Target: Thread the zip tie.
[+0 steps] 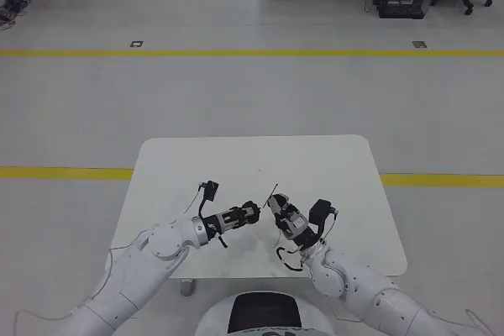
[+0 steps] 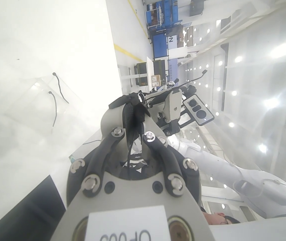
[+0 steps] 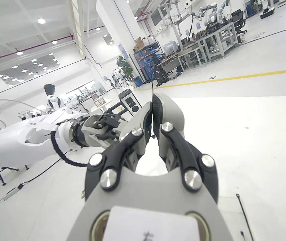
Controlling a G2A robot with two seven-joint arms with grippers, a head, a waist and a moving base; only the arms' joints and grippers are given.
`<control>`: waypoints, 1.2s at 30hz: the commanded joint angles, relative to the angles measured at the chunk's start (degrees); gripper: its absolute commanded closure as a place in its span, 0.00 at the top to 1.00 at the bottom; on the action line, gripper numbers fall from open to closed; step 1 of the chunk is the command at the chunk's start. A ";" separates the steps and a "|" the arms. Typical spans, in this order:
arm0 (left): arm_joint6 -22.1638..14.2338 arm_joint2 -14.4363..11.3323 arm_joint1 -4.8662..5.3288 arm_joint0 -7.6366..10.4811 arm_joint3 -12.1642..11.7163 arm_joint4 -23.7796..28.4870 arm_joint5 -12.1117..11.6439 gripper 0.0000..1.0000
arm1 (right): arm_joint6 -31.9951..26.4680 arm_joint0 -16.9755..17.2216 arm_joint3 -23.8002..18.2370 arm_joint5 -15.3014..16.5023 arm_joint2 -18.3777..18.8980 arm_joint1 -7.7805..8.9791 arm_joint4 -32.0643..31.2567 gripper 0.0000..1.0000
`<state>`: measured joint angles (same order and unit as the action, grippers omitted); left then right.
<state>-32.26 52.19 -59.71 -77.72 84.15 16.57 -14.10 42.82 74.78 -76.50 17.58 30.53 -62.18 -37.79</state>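
Over the tabletop [image 1: 336,160], near its middle, the right gripper [image 3: 153,106] has its fingers pinched on the zip tie [image 3: 152,88], whose free end pokes out toward 1 o'clock. The left gripper [image 1: 252,211] sits just beside it at 9 o'clock, fingers drawn together on a thin dark strand, probably the tie's other end. Judged mid-task: the tie is lifted and held, but the tip is not yet through the head. Spare ties [image 2: 59,88] lie on the tabletop, apart.
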 commanded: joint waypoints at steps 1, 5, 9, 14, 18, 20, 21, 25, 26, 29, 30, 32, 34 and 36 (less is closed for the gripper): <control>-0.01 0.00 0.00 0.00 0.00 0.00 -0.01 0.00 | 0.01 0.00 0.00 0.00 0.00 0.00 0.01 0.00; -0.01 0.00 0.00 0.00 0.00 0.00 -0.01 0.00 | -1.52 0.84 -0.90 -0.60 1.31 -0.21 -0.45 0.00; -0.01 0.00 0.00 0.00 0.00 0.00 -0.01 0.00 | -2.26 1.58 -1.14 -0.41 2.42 -0.52 -1.29 0.00; -0.01 0.00 0.00 0.00 0.00 0.00 -0.01 0.00 | -3.08 2.27 -1.06 -0.13 3.63 -1.07 -2.08 0.00; -0.01 0.00 0.00 0.00 0.00 0.00 -0.01 0.00 | -3.58 2.70 -0.89 0.29 4.43 -1.52 -2.61 0.00; -0.01 0.00 0.00 0.00 0.00 0.00 -0.01 0.00 | -3.79 2.87 -0.81 0.49 4.80 -1.73 -2.82 0.00; -0.01 0.00 0.00 0.00 0.00 0.00 -0.01 0.00 | -3.92 2.97 -0.73 0.62 5.04 -1.86 -2.97 0.00; -0.01 0.00 0.00 0.00 0.00 0.00 -0.01 0.00 | -4.34 3.29 -0.52 0.94 5.79 -2.31 -3.45 0.00; -0.01 0.00 0.00 0.00 0.00 0.00 -0.01 0.00 | -4.44 3.36 -0.48 0.98 5.97 -2.41 -3.57 0.00; -0.01 0.00 0.00 0.00 0.00 0.00 -0.01 0.00 | -4.69 3.64 -0.36 1.16 6.55 -2.72 -3.98 0.00; -0.01 0.00 0.00 0.00 0.00 0.00 -0.01 0.00 | -4.77 3.72 -0.32 1.21 6.72 -2.82 -4.10 0.00; -0.01 0.00 0.00 0.00 0.00 0.00 -0.01 0.00 | -4.97 3.89 -0.22 1.39 7.12 -3.03 -4.35 0.00; -0.01 0.00 0.00 0.00 0.00 0.00 -0.01 0.00 | -5.18 4.01 -0.05 1.53 7.45 -3.21 -4.52 0.00; -0.01 0.00 0.00 0.00 0.00 0.00 -0.01 0.00 | -5.37 4.18 0.06 1.70 7.81 -3.43 -4.75 0.00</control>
<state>-32.27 52.18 -59.72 -77.72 84.14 16.58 -14.11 37.52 78.90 -76.47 19.22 38.21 -65.53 -42.45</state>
